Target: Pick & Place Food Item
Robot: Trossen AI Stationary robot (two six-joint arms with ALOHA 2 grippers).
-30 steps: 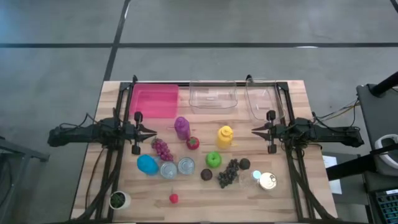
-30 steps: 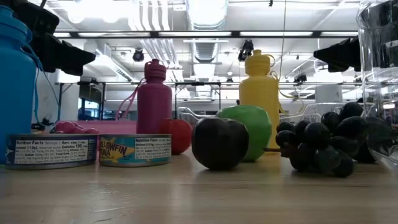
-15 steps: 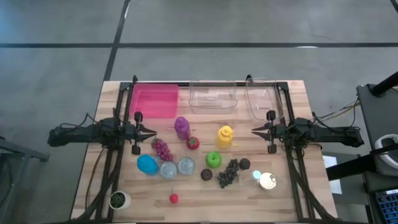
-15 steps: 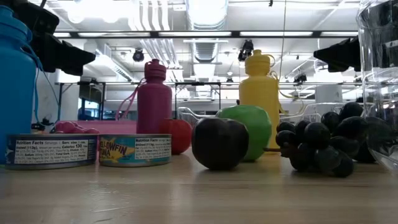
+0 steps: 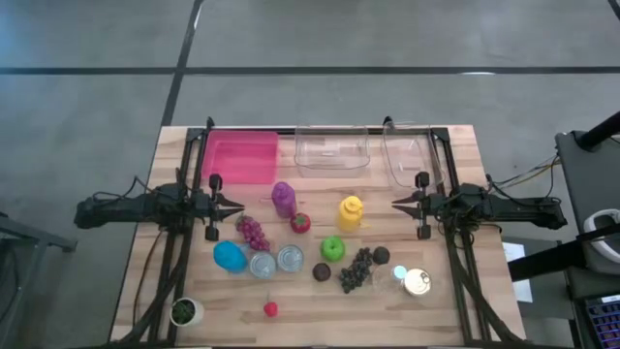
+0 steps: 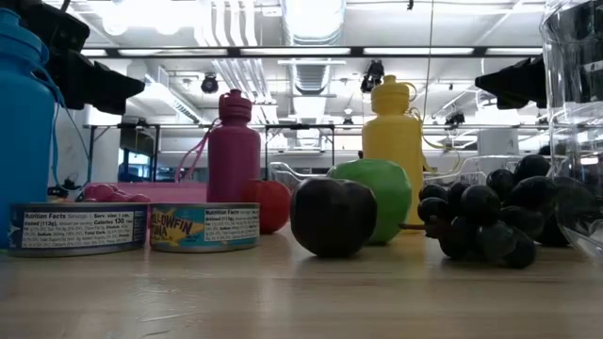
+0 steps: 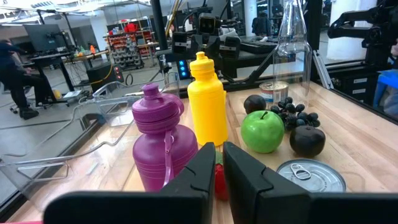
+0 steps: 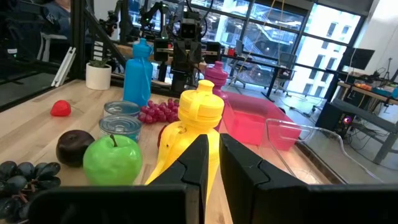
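Both claws, left (image 5: 235, 205) and right (image 5: 397, 204), nearly closed and empty; tomato (image 7: 218, 178) in plain view from above.

Bright, even light from ceiling strip lamps (image 6: 311, 52); soft shadows on the pale wooden counter (image 5: 320, 301); nearest low-view edges blur.

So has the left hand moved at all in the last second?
No. In the high view the left hand sits at the same spot beside the purple plastic bottle, level with the pink rectangular bin's near edge, as before.
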